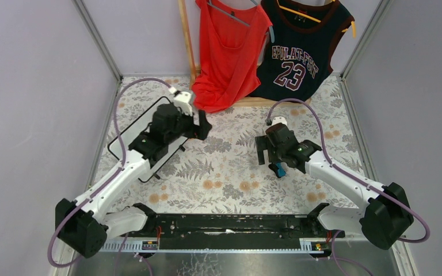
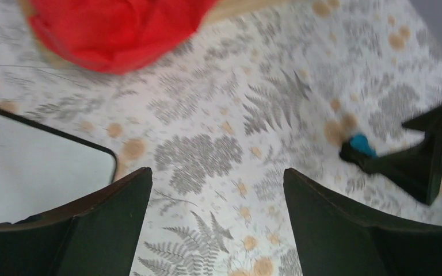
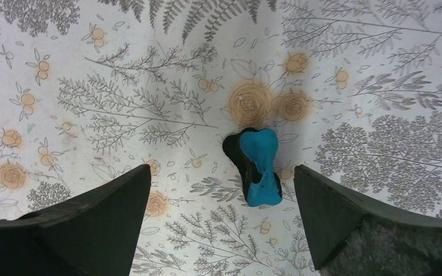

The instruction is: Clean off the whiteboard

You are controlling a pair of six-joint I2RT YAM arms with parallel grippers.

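Floral tablecloth point(image 3: 121, 86), whiteboard point(image 2: 34, 167) (blank corner), blue eraser point(image 3: 259, 167) loose, left fingers point(image 2: 109, 224) and right fingers point(image 3: 103, 218) wide apart, empty.

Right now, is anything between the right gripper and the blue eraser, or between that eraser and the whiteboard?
Nothing visible blocks the right gripper: it hangs open above the eraser on the floral cloth. Toward the whiteboard, the left arm is in the way, stretched over the board, the left gripper open past its corner.
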